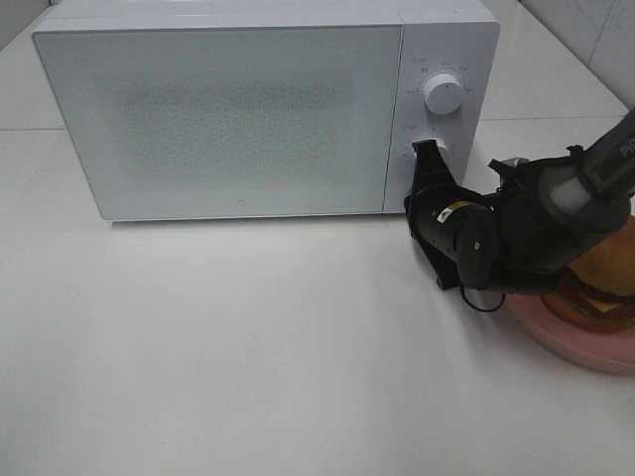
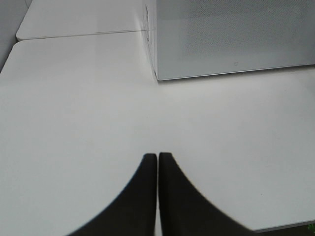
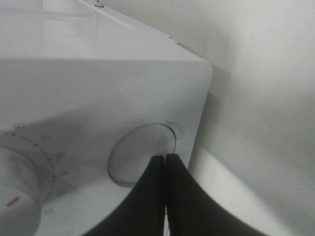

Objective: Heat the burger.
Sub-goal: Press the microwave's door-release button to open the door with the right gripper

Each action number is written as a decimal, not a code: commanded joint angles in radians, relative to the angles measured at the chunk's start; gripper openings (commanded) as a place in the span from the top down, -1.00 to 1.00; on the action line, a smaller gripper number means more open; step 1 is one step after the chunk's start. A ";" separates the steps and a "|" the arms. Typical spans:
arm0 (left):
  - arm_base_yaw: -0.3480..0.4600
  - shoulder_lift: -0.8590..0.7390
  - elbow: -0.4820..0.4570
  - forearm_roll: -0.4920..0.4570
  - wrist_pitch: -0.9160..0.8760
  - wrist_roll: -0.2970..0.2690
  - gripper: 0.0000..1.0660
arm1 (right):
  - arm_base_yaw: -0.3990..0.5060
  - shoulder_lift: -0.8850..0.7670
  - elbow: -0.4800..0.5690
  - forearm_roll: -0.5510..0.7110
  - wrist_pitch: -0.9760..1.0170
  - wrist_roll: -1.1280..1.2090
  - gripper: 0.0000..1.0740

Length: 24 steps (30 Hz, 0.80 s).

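The burger (image 1: 605,276) sits on a pink plate (image 1: 580,345) at the table's right edge, mostly hidden behind my right arm; its golden bun and dark patty show. The white microwave (image 1: 228,109) stands at the back with its door closed. My right gripper (image 1: 428,150) is shut, its tips against the lower round control (image 3: 140,152) on the microwave's panel. In the right wrist view the right gripper (image 3: 165,157) holds nothing. My left gripper (image 2: 157,156) is shut and empty above the bare table, short of the microwave's front corner (image 2: 157,73).
An upper dial (image 1: 444,92) sits above the touched control on the panel. The white tabletop (image 1: 248,347) spreads in front of the microwave. A wall lies to the microwave's right.
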 commanded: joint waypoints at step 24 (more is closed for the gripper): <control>0.000 -0.019 0.002 0.004 -0.008 -0.004 1.00 | -0.030 -0.134 -0.005 -0.066 -0.171 -0.120 0.97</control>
